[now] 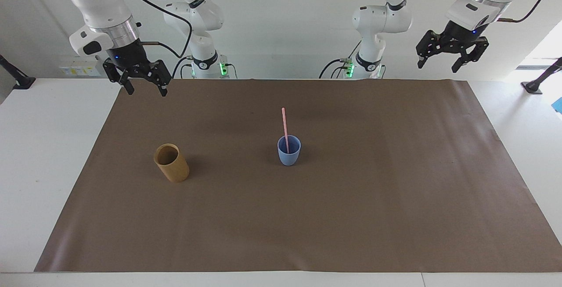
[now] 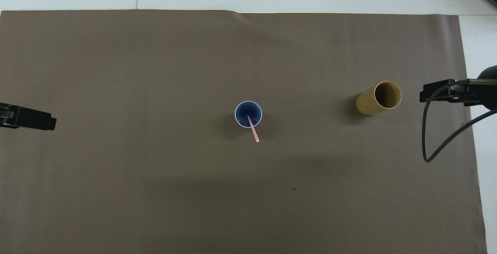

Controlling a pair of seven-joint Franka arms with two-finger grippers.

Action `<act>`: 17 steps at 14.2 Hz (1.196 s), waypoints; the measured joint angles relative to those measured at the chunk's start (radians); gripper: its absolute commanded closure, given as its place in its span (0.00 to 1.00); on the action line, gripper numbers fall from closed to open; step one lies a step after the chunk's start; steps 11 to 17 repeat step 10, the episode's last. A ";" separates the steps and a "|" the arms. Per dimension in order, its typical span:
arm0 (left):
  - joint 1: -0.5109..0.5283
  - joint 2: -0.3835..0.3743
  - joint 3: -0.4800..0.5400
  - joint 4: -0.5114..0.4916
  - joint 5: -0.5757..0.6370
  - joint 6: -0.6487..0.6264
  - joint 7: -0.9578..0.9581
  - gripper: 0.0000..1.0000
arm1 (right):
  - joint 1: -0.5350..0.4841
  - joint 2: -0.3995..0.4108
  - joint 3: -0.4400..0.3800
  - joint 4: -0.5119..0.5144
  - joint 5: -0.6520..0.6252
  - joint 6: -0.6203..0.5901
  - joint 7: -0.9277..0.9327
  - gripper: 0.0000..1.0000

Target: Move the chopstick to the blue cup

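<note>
Well apart from both jaws, chopstick (image 1: 285, 130)

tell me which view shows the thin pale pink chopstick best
The facing view: the thin pale pink chopstick shows nearly its full length, standing in the small light blue cup. The overhead view foreshortens it to a short stub.

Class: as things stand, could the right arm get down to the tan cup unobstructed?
Probably yes: the right gripper hangs open and empty above the mat's edge; the tan cup stands alone, well apart from the blue cup.
</note>
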 measured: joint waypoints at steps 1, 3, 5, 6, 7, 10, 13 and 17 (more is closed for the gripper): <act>0.000 0.000 0.000 0.000 0.000 0.000 0.000 0.00 | 0.024 0.000 -0.029 0.003 0.000 -0.005 0.000 0.00; 0.000 0.000 0.000 0.000 0.000 0.000 0.000 0.00 | 0.043 0.001 -0.055 0.003 0.000 -0.019 0.000 0.00; 0.000 0.000 0.000 0.000 0.000 0.000 0.000 0.00 | 0.044 0.002 -0.058 0.003 0.000 -0.033 0.000 0.00; 0.000 0.000 0.000 0.000 0.000 0.000 0.000 0.00 | 0.044 0.003 -0.058 0.003 0.000 -0.036 0.000 0.00; 0.000 0.000 0.000 0.000 0.000 0.000 0.000 0.00 | 0.045 0.003 -0.058 0.003 -0.001 -0.038 0.000 0.00; 0.000 0.000 0.000 0.000 0.000 0.000 0.000 0.00 | 0.045 0.003 -0.058 0.003 -0.003 -0.039 0.000 0.00; 0.000 0.000 0.000 0.000 0.000 0.000 0.000 0.00 | 0.045 0.003 -0.058 0.003 -0.003 -0.039 0.000 0.00; 0.000 0.000 0.000 0.000 0.000 0.000 0.000 0.00 | 0.045 0.003 -0.058 0.003 -0.003 -0.039 0.000 0.00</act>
